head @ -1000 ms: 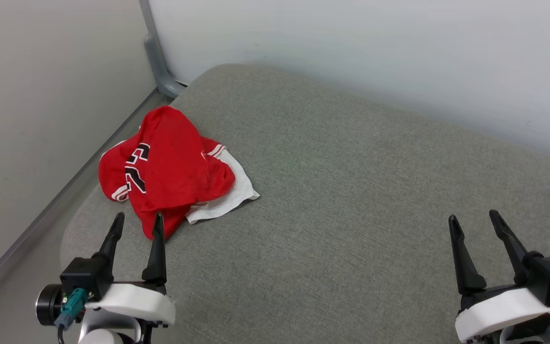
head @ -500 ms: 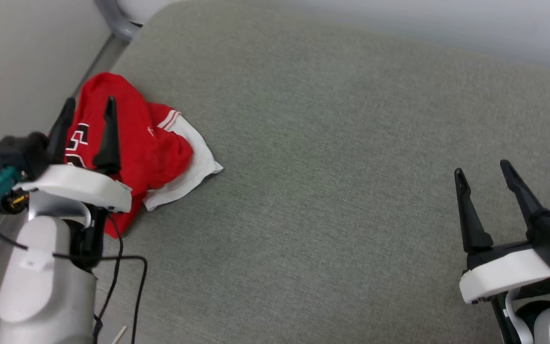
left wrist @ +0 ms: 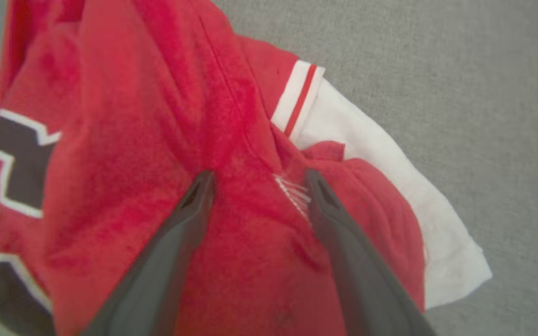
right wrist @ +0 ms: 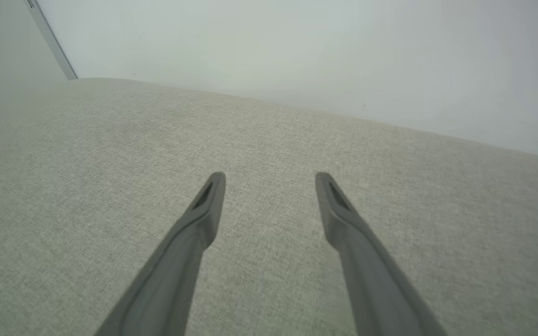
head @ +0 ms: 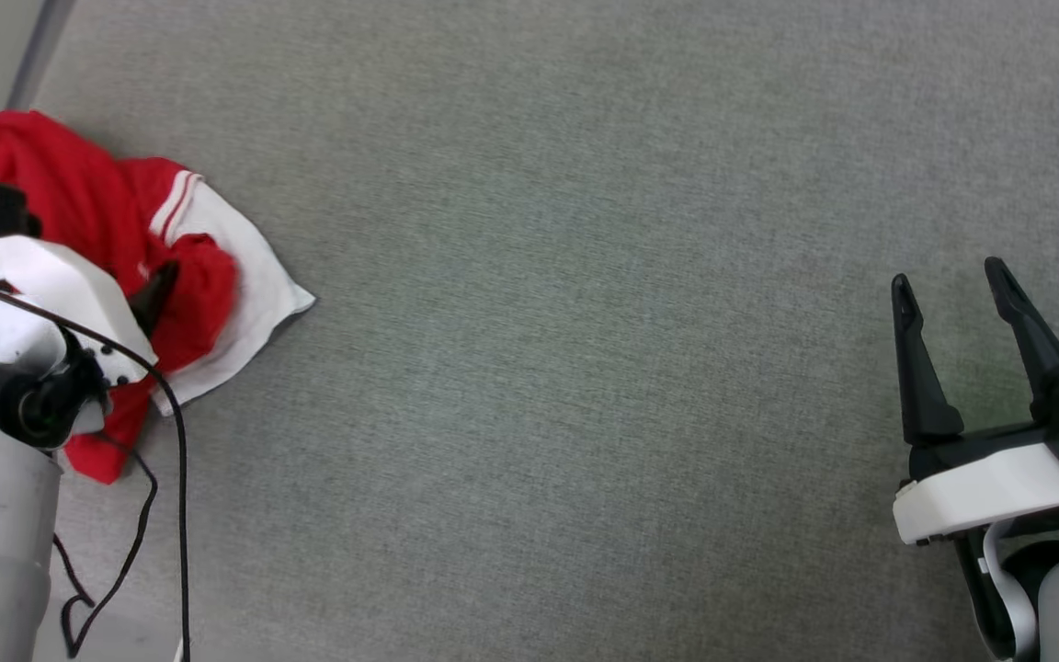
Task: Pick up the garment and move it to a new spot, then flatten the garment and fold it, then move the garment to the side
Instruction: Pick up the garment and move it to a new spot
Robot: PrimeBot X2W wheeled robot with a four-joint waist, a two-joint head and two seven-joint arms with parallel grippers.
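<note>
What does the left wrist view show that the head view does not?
Left wrist view gives: black white-outlined numbers on the garment, and the left gripper, both fingers apart over red fabric. Head view gives: the right gripper, open, and a black cable. Both: the crumpled garment, its white sleeve with striped trim, the grey cushion.

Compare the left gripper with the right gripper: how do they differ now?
The left gripper is poised over the garment, its tips at the red fabric; the right gripper is over bare grey cushion, far from the garment. The left gripper points steeply down; the right gripper lies flatter. Both have open jaws, holding nothing.
</note>
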